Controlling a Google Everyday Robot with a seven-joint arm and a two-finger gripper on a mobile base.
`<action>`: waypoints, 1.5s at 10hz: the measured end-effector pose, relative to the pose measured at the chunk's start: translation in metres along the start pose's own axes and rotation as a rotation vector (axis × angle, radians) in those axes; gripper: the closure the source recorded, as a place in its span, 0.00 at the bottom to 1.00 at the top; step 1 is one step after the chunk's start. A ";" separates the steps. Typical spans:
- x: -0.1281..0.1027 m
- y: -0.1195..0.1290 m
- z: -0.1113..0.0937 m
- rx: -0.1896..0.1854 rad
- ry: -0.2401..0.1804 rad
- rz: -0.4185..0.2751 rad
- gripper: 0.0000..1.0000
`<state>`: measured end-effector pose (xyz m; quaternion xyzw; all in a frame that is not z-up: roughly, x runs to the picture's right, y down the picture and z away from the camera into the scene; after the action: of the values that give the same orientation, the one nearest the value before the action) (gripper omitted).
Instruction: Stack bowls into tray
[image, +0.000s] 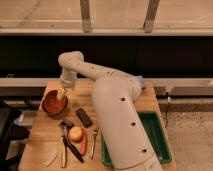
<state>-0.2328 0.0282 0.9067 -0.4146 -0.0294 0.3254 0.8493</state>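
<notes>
At the far left of the wooden table (36, 141) your orange-red bowl (50, 107) sat, with the gripper (61, 94) lowered over its far rim. You could not tell how far open it was, or whether it held anything. Nearer lay an apple (76, 133) and a dark block (83, 117). The arm (120, 110) partly hid the green tray (160, 135) at the near right.

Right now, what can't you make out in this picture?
Camera view:
- Hand, over the red bowl: contact with it unclear.
- Green tray: left part hidden by the arm.
- Bluish thing behind the arm: mostly hidden, unidentifiable.
- Tools near the table's front edge: too small to name.
</notes>
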 end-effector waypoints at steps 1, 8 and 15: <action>0.000 0.002 0.007 -0.015 0.003 0.000 0.29; -0.004 0.026 0.025 -0.090 0.001 -0.064 0.79; 0.004 0.030 0.013 -0.085 -0.005 -0.070 1.00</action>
<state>-0.2496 0.0530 0.8928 -0.4484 -0.0600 0.2949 0.8417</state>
